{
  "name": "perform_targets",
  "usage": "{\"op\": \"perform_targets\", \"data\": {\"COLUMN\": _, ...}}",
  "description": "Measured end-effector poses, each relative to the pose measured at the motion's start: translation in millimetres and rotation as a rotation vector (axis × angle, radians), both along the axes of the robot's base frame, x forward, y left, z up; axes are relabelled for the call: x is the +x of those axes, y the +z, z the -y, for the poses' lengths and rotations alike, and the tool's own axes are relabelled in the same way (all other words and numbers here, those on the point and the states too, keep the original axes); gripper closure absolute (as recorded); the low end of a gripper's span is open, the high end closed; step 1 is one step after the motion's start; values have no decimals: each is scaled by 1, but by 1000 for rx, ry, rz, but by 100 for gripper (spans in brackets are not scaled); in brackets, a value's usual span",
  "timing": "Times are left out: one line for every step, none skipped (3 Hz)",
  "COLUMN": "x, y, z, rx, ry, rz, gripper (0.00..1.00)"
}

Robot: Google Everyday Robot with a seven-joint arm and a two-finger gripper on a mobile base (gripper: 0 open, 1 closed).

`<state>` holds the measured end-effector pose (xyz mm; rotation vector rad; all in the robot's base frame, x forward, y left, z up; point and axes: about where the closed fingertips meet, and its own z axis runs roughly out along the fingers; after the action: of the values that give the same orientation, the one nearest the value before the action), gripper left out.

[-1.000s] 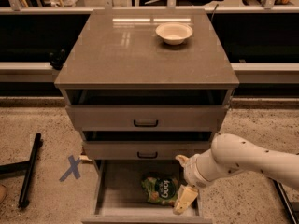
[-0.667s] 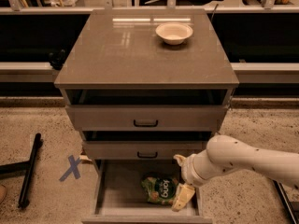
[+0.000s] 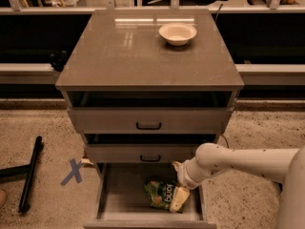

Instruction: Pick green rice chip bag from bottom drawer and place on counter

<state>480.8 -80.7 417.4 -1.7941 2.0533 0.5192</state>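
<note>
green rice chip bag at gripper

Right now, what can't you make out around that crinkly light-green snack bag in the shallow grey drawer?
Camera view:
Light-green snack bag: right side covered by the gripper, which is down inside the shallow grey bottom drawer.
That drawer's front: cut off by the lower edge.
Two black-handled drawers above: interiors in shadow.

Chip bag logo lettering illegible
</note>
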Motion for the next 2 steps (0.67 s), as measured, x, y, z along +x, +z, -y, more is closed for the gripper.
{"op": "perform_targets", "data": {"x": 0, "y": 0, "z": 0, "rx": 0, "ry": 0, "rz": 0, "gripper": 0}}
{"op": "perform_targets", "data": {"x": -1, "y": -27, "z": 3, "rx": -61, "ry": -2, "rz": 3, "gripper": 0}}
